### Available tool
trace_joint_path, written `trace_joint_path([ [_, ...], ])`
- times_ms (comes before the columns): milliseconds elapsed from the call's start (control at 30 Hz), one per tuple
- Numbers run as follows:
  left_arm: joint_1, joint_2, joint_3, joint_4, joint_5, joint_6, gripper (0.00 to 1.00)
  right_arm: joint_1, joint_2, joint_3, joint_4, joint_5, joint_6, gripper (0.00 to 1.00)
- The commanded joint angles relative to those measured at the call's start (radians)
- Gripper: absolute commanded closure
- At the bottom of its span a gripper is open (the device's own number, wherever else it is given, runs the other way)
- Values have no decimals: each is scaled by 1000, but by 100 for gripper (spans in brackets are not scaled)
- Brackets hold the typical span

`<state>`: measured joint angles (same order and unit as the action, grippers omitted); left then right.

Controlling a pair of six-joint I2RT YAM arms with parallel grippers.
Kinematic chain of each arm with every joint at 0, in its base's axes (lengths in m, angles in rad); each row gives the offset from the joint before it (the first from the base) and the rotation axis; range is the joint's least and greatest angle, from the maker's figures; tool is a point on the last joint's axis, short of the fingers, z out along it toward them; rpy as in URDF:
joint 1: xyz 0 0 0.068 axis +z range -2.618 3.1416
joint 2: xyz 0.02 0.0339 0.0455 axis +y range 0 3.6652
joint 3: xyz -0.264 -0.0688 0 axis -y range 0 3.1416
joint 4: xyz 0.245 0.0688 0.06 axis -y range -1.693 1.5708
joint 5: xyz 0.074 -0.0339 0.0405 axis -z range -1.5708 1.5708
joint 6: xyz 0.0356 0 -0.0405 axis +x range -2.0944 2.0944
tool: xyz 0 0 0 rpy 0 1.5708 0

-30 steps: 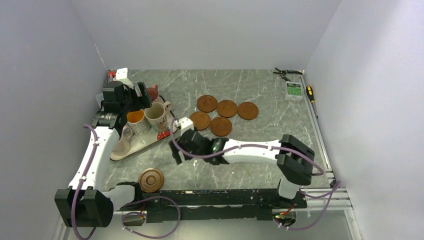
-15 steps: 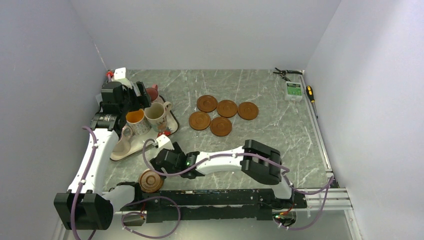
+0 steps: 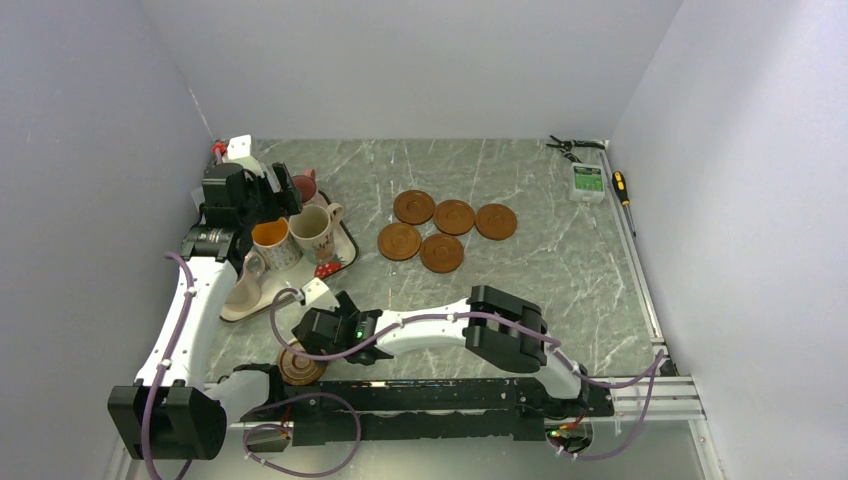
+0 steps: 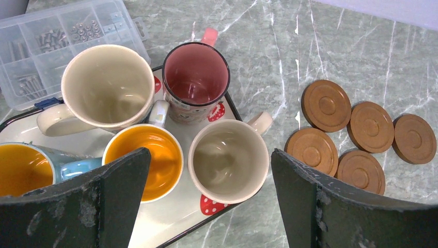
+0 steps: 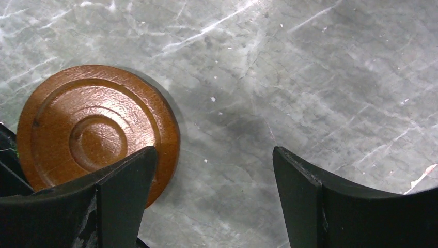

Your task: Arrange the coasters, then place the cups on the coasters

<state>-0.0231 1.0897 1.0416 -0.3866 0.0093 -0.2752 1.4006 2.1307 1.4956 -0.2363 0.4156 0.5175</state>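
Marble table (image 3: 560, 260): right gripper (image 5: 214, 155), jaws wide and empty, hangs partly over lone coaster (image 5: 98, 132) at near edge; left gripper (image 4: 209, 155), jaws wide, above cups (image 4: 227, 160) on tray (image 4: 170, 227); five coasters (image 3: 442, 252) lie grouped right of tray

No text, brand, number or sign is legible in any view. A white box (image 3: 587, 181) with a green face, well off to the right of the right claw (image 5: 213, 155), is too small to read.
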Motion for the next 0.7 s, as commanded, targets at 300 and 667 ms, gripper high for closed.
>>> trace_joint_path([
  [300,-1,-16,0,23,-8,-11,6,-23,-155,-209,-187,137,130,13],
  [667,-1,-14,1,21,-8,-14,6,-137,-532,-589,-408,174,321,12],
])
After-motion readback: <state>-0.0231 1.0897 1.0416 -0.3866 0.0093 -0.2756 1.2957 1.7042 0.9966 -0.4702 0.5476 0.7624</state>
